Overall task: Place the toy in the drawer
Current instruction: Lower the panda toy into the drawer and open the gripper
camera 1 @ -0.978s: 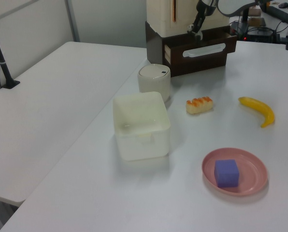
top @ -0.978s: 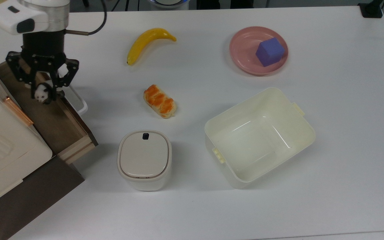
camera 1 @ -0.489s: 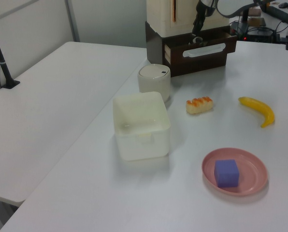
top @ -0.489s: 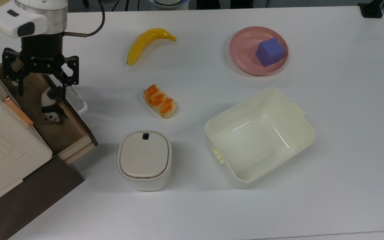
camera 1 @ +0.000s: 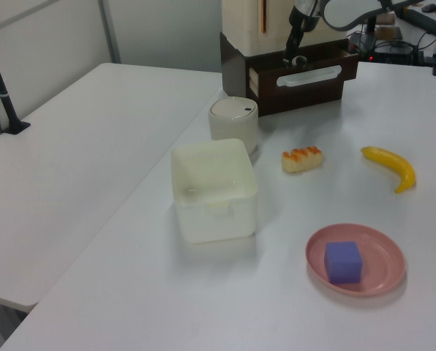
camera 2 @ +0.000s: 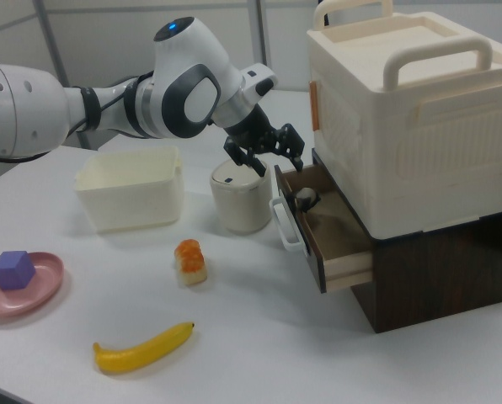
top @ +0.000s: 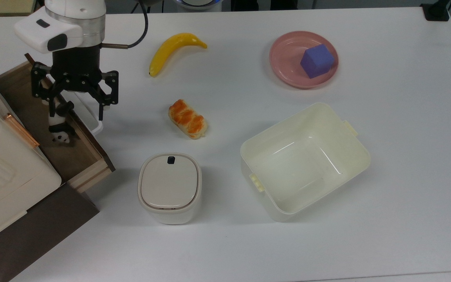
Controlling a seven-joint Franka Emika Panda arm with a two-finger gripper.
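— While my arm hung over the table in the top view, where did the toy lie?

— The small black-and-white panda figurine [top: 60, 132] lay on the brown bottom of the shallow wooden drawer [top: 77, 158], close against the inside of the dark front panel. My two-finger gripper [top: 76, 105] was above the drawer's front edge, fingers spread wide with nothing between them. One fingertip was over the drawer, the other over the white loop handle [top: 92, 119].

— And the left view?

— It showed my gripper [camera 1: 294, 53] just above the drawer [camera 1: 306, 79], which stood pulled out beneath the cream box. I could make out part of the panda there; the front panel hid the rest.

— The right view?

— My gripper [camera 2: 268, 150] was open, up and toward the right view's left of the drawer [camera 2: 335, 244]. The panda [camera 2: 304, 199] sat inside, near the front corner behind the handle [camera 2: 282, 225].

— So which step was that?

— I judged the release done and the retreat in hand. The toy was in the drawer, free of my fingers.

— What did the next move call for?

— Lifting clear without clipping the front panel or the handle. If shutting the drawer was wanted, I would have needed to push the front panel in squarely.
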